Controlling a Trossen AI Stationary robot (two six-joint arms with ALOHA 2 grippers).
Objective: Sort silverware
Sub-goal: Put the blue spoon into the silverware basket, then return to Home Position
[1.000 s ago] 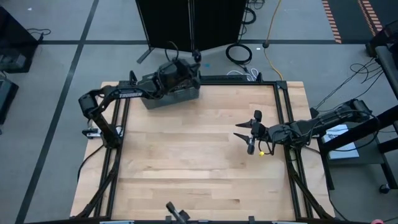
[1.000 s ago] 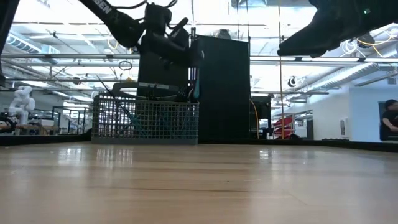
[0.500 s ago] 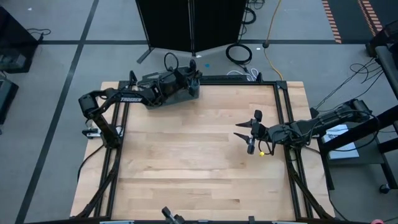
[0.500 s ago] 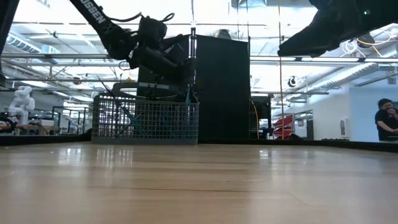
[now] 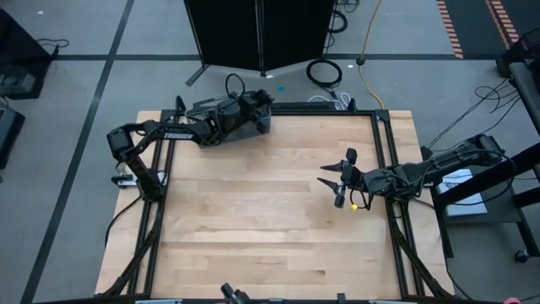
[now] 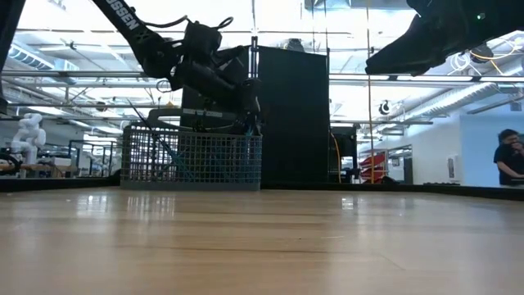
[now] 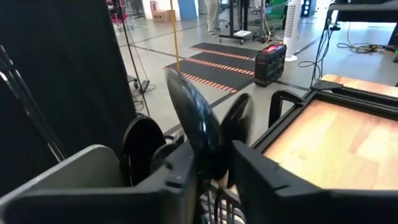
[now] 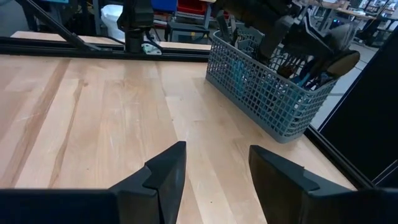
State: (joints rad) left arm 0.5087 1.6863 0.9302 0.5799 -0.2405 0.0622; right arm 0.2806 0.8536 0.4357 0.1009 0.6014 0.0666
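A grey wire-mesh basket (image 8: 267, 93) stood at the far left corner of the light wooden table (image 5: 270, 203), just inside its black frame rail. In it stood the silverware (image 8: 314, 65), small pieces with bright light-blue plastic handles and dark metallic heads, crowded upright and leaning, the heads rising above the basket's rim. The left hand (image 5: 257, 114) hung over the basket's end, its fingers pointing sideways among the pieces. In the left wrist view a dark spoon head (image 7: 194, 127) rose in the narrow gap between the two dark fingers (image 7: 180, 174), with further dark heads just behind it; the fingers stood slightly apart, and whether they pressed on the spoon could not be told. In the low view the left arm reached down onto the basket from above, beside a tall black panel (image 6: 291, 115). The right hand (image 5: 335, 184) hovered above the table near its right edge, well apart from the basket, its fingers (image 8: 163, 171) spread and holding nothing. A person (image 6: 510, 157) stood in the room beyond the table.
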